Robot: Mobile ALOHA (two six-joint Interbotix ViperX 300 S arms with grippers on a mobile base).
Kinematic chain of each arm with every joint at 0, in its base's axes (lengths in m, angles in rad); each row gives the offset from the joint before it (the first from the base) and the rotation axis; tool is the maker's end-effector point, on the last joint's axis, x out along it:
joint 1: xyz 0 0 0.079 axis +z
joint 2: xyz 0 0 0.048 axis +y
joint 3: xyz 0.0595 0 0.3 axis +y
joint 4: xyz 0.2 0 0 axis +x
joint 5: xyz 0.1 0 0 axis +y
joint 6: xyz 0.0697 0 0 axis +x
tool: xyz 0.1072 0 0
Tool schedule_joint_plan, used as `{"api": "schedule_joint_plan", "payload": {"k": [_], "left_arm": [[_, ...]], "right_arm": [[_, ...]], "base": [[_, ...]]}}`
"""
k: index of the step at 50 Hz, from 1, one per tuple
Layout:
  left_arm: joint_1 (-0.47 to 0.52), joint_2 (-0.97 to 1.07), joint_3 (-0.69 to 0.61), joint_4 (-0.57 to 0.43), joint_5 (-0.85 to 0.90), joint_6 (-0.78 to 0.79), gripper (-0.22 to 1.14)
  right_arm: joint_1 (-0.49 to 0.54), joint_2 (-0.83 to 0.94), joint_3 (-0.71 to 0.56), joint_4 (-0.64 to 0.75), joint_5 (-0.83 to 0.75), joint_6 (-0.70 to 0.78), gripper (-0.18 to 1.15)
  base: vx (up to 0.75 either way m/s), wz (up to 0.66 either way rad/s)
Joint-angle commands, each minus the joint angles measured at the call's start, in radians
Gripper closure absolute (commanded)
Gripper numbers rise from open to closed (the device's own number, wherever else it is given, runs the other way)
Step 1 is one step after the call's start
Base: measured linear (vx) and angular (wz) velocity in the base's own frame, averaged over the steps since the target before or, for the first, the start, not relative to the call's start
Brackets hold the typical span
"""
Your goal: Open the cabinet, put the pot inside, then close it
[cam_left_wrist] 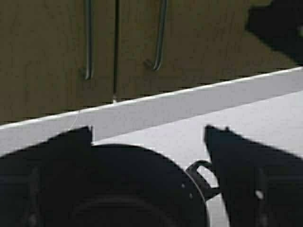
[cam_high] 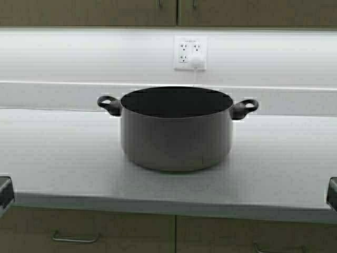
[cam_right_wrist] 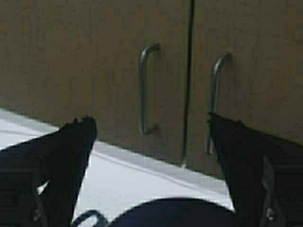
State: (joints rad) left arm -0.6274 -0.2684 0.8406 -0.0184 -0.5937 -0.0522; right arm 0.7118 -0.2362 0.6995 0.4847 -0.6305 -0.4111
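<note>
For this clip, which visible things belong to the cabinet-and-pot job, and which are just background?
Belongs to the job:
- pot, on the countertop
- cabinet above, both doors shut
- left pincer, open
- right pincer, open

Just there:
- wall outlet with a plug in it
- drawers under the counter

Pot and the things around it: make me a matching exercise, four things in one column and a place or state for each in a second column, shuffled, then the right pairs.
Things:
1. pot
2. cabinet
3. wall outlet
4. left gripper

Places or states:
A. on the white wall behind the pot, with a plug in it
B. open, above the pot's rim
C. upright on the countertop, no lid
D. above the counter, both doors shut

Pairs: 1-C, 2-D, 3-A, 4-B
</note>
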Motion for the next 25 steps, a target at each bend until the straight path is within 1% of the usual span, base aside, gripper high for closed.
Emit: {"api": "schedule_joint_plan", "payload": {"k": [1,5,10,13,18,25], "left_arm": [[0.002,0.175,-0.147,-0.106,-0.117,0.031,-0.10],[0.002,0.285,-0.238,-0.218,-0.186,0.086,-0.10],[0.002,0.405,-0.365,-0.337,-0.235,0.169,-0.10],[0.002,0.456,-0.425,-0.360,-0.236,0.206,-0.10],[0.002,0.522,-0.505,-0.364,-0.236,0.238,-0.10],[0.002,0.561,-0.557,-0.368,-0.239,0.233,-0.10]], "right_arm": [[0.020,0.106,-0.138,0.265,-0.100,-0.172,-0.05],[0.023,0.178,-0.219,0.331,-0.123,-0.235,-0.05],[0.021,0.258,-0.301,0.374,-0.138,-0.247,-0.05],[0.020,0.295,-0.341,0.385,-0.167,-0.255,-0.05],[0.009,0.345,-0.405,0.388,-0.199,-0.295,-0.05],[-0.020,0.396,-0.469,0.390,-0.198,-0.279,-0.05]], "base": [[0.00,0.00],[0.00,0.00],[0.00,0.00],[0.00,0.00],[0.00,0.00],[0.01,-0.01]]}}
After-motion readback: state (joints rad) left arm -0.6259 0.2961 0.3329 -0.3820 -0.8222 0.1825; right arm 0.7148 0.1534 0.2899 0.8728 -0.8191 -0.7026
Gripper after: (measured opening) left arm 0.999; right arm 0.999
